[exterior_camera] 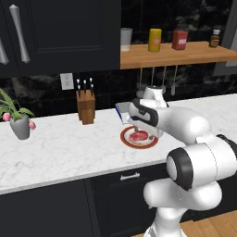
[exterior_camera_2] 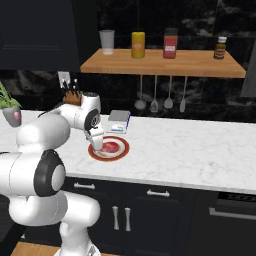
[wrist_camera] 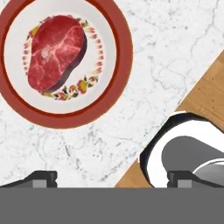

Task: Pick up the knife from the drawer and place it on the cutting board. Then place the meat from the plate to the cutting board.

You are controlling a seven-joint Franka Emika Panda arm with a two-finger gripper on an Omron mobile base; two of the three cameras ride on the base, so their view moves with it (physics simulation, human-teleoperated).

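Gripper (wrist_camera: 112, 179): fingers spread apart, empty, held above the counter (wrist_camera: 175, 52).
Meat (wrist_camera: 56, 52): kept on the plate (wrist_camera: 111, 83), within reach.

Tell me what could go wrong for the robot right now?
1. The end effector hangs open over bare counter, off to one side of the meat; going straight down, it would probably miss.
2. The meat lies flat on the plate, so the fingertips may bump the rim and shove the plate instead.
3. The drawer looks shut, so the knife step may be skipped.
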